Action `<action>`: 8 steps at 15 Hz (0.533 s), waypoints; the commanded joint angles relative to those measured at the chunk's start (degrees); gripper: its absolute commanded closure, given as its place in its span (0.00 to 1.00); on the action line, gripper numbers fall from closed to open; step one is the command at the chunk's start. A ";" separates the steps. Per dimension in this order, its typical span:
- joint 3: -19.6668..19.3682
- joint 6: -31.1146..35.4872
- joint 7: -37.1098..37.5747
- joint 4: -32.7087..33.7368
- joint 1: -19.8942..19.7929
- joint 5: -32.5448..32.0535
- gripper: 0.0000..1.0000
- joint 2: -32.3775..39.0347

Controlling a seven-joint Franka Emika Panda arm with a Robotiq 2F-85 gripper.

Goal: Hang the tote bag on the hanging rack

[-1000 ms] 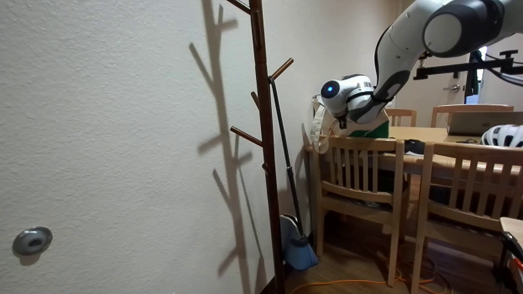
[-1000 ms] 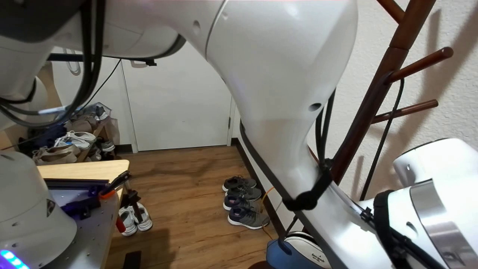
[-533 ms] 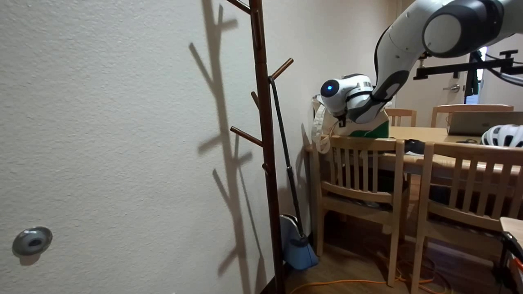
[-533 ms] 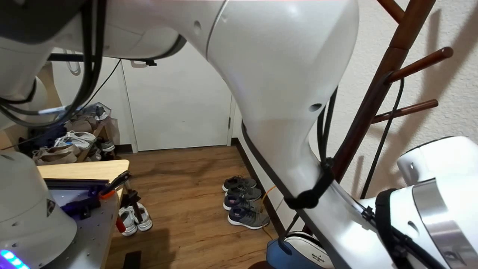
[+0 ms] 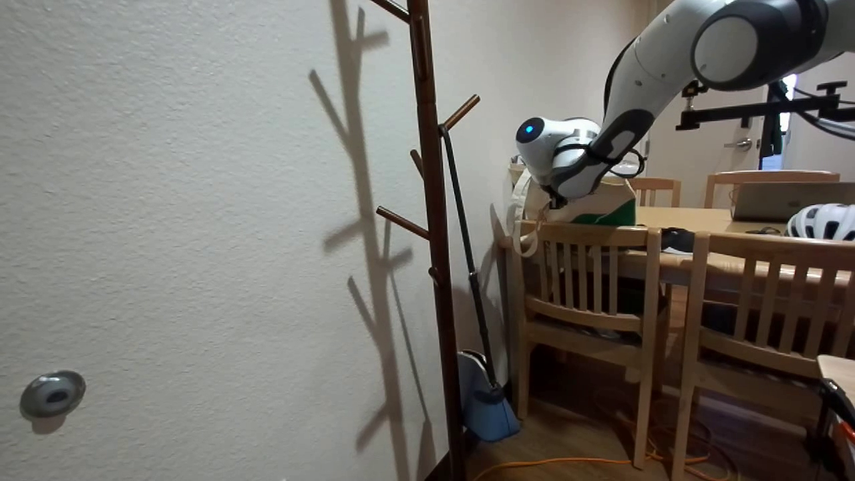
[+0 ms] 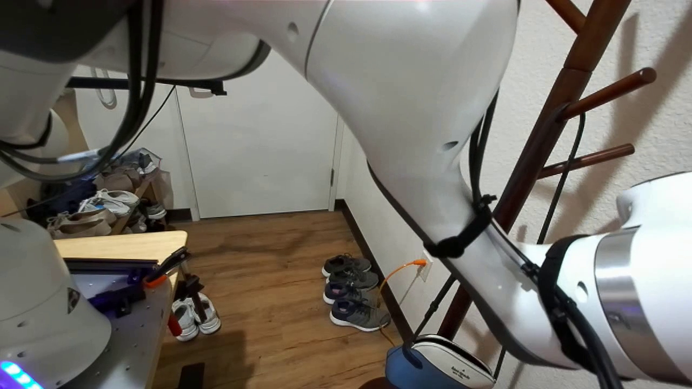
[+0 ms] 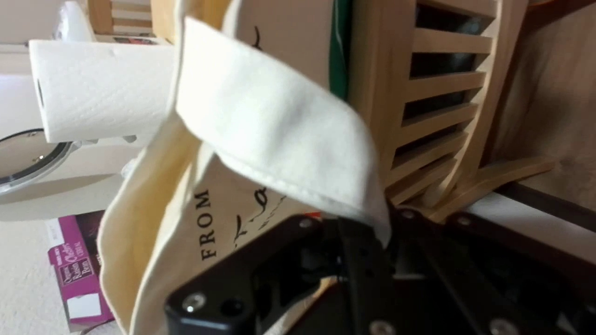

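Observation:
The cream tote bag (image 5: pixel 604 199) with a green patch stands upright behind a chair's backrest, at the table's end. In the wrist view its wide strap (image 7: pixel 279 125) rises from the bag's mouth and runs down between the fingertips of my gripper (image 7: pixel 382 219), which is shut on it. An exterior view has the gripper (image 5: pixel 556 200) low over the bag's near side, a strap loop drooping to the left. The dark brown hanging rack (image 5: pixel 433 180), with slanted pegs, leans near the wall left of the bag. Its pole (image 6: pixel 521 181) is partly behind my arm in an exterior view.
A blue-and-white bag (image 5: pixel 491 415) hangs low on the rack by a long black strap. Wooden chairs (image 5: pixel 588 234) line the table (image 5: pixel 695 217), which bears a laptop (image 5: pixel 795 202) and a white helmet (image 5: pixel 828 222). Shoes (image 6: pixel 354 294) sit along the wall.
The arm's wrist has risen slightly and shifted left in an exterior view. The strap loop has shifted a little with it, while the bag's body stays in place.

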 commanded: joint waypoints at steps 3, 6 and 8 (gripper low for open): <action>1.61 -9.89 -5.57 5.09 0.87 14.42 0.99 -1.19; 0.36 -12.48 -5.10 8.29 2.03 17.46 0.99 -0.46; 0.66 -14.79 -5.47 10.38 2.15 20.58 0.99 -0.27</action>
